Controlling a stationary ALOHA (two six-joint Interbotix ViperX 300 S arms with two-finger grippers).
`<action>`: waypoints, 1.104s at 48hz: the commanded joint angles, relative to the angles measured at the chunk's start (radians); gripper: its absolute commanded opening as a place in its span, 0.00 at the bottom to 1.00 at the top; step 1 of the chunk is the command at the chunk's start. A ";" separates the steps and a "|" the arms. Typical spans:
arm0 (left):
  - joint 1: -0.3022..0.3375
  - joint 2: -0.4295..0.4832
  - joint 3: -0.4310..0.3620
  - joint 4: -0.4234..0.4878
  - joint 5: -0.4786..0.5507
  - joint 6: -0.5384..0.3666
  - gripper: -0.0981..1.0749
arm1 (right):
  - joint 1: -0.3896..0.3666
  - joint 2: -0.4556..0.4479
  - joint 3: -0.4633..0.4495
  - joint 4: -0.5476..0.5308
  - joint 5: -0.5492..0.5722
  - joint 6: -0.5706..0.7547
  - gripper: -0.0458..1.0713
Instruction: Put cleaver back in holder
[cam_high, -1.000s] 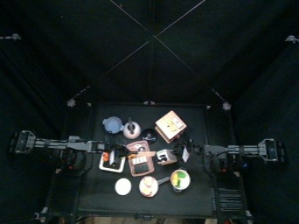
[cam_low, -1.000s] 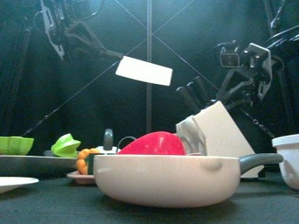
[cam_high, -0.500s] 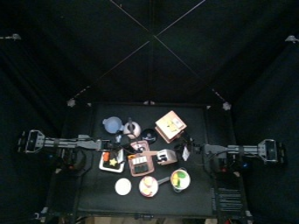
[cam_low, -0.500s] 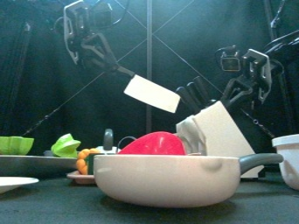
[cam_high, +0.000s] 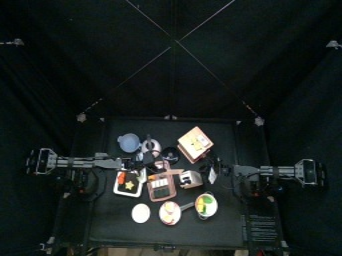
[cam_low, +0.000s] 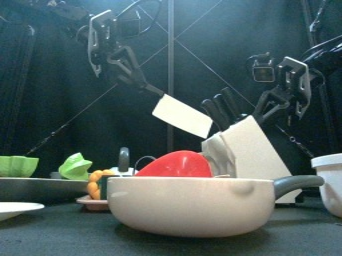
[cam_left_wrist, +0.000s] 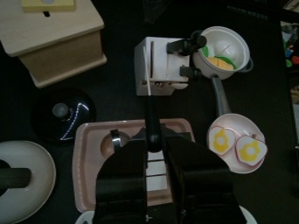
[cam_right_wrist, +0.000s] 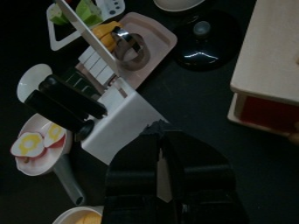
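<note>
My left gripper (cam_low: 130, 68) is shut on the black handle of the cleaver (cam_low: 182, 116) and holds it in the air. The wide silver blade tilts down toward the white knife holder (cam_low: 249, 150), just up and left of it in the front view. In the left wrist view the cleaver (cam_left_wrist: 151, 122) shows edge-on, its tip close to the holder (cam_left_wrist: 162, 66). Several black knife handles (cam_low: 221, 104) stick out of the holder. My right gripper (cam_right_wrist: 163, 138) hangs beside the holder (cam_right_wrist: 117, 124), jaws together, holding nothing.
A white pan (cam_low: 201, 203) with a red thing in it stands close in front. A pink tray (cam_left_wrist: 98, 150), a pan of eggs (cam_left_wrist: 237, 145), a small pan of food (cam_left_wrist: 223, 51), a wooden box (cam_left_wrist: 54, 41) and lids (cam_left_wrist: 63, 114) crowd around the holder.
My left gripper has carried the cleaver to the right and down toward the holder, and the blade now tilts more steeply. The right arm has not moved.
</note>
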 joint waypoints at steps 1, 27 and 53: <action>0.003 0.009 -0.038 0.003 -0.003 0.003 0.40 | 0.005 -0.003 -0.009 0.005 -0.009 0.003 0.41; -0.006 0.034 -0.081 0.014 0.025 0.003 0.40 | 0.008 0.048 -0.017 0.009 -0.014 0.003 0.41; -0.032 0.009 -0.084 0.031 0.026 0.005 0.40 | 0.009 0.048 -0.018 0.011 -0.014 0.003 0.41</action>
